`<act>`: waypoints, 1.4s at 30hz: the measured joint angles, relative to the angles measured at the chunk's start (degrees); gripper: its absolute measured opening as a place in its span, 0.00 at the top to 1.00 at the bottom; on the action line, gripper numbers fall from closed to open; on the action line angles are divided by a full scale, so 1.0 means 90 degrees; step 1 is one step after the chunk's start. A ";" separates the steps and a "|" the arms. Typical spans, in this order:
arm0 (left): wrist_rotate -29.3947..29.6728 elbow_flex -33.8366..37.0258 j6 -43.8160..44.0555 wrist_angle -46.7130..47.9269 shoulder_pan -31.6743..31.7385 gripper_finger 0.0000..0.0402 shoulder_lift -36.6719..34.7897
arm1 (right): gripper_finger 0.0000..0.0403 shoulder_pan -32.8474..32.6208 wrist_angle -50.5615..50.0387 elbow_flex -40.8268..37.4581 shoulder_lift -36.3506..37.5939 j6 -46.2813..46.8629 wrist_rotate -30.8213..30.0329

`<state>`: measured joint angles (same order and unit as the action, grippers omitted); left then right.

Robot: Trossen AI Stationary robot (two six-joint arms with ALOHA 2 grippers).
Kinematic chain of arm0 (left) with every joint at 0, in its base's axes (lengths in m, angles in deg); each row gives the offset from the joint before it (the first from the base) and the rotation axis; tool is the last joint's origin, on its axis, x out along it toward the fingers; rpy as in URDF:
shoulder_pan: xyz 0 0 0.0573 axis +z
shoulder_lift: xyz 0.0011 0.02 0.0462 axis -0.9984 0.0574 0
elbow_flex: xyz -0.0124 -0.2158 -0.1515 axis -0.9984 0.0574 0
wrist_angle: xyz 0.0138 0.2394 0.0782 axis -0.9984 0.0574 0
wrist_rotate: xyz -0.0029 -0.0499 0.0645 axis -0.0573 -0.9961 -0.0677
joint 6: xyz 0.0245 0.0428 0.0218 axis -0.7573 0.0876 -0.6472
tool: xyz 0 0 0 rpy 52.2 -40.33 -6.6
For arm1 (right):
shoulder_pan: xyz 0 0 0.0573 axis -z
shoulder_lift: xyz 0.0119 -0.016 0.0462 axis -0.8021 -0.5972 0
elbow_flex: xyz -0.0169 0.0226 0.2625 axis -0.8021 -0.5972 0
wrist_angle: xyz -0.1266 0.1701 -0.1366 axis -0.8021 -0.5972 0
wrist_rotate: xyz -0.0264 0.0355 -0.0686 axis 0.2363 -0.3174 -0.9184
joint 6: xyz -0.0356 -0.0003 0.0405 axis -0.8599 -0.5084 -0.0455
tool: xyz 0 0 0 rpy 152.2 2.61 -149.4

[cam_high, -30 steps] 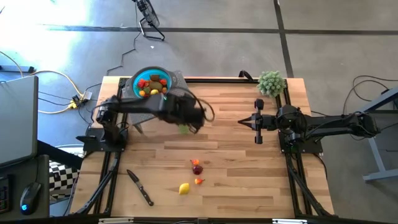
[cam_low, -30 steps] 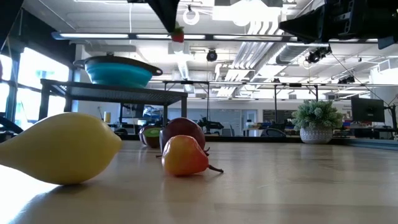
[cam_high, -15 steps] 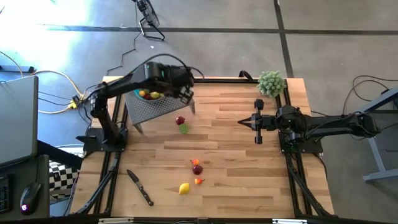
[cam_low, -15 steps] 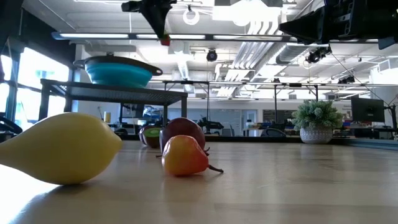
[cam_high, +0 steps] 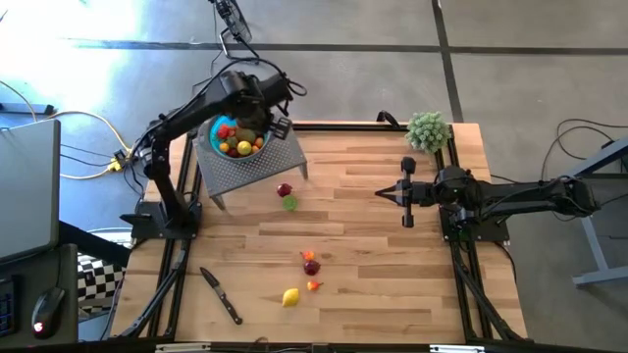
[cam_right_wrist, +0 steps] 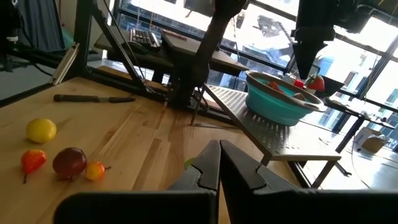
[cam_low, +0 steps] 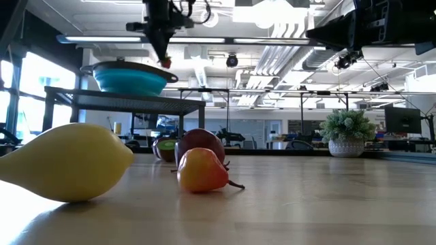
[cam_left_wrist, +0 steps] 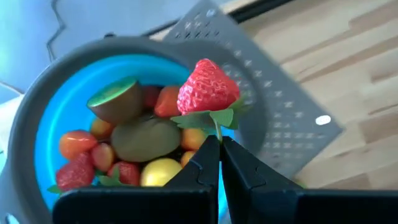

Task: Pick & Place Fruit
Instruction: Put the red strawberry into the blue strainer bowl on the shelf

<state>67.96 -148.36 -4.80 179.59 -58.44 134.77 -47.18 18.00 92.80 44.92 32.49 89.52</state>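
Left gripper (cam_left_wrist: 219, 144) pinched tight on the green leaf-stem of a strawberry (cam_left_wrist: 208, 87), hanging just above the teal bowl (cam_left_wrist: 46, 134), near its rim on the side facing the open table. Strawberry not yet released. Inside the bowl, already a good heap: a halved kiwi, a whole brown one, a yellow piece, several red and orange bits. Bowl seated on a perforated metal stand (cam_high: 253, 169) at the table's far left corner.

Out from the bowl, toward the table's middle: a dark red fruit (cam_high: 284, 190) and a lime green one (cam_high: 289, 203) just beside each other, close to the stand's foot. Farther from the bowl, a loose cluster: an orange piece (cam_high: 308, 256), a maroon one (cam_high: 311, 267), another small orange one (cam_high: 314, 286), and a lemon (cam_high: 290, 296). Black-handled knife (cam_high: 222, 295) well away from the bowl, near the front edge.

Right gripper (cam_high: 385, 193) fingers together, empty, parked over the table's right half, near the plant ball (cam_high: 427, 129).

Judged well along: most fruit bowled, one in hand, six left on the wood.
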 joint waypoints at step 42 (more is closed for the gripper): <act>-0.0932 0.0138 -0.3717 -0.0001 0.0373 1.00 -0.0247 | 0.99 -0.0002 -0.0120 0.0000 -0.0002 0.0000 0.0000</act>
<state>59.58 -147.12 -38.25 179.58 -55.08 132.55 -47.20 16.92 92.80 44.90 32.49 89.52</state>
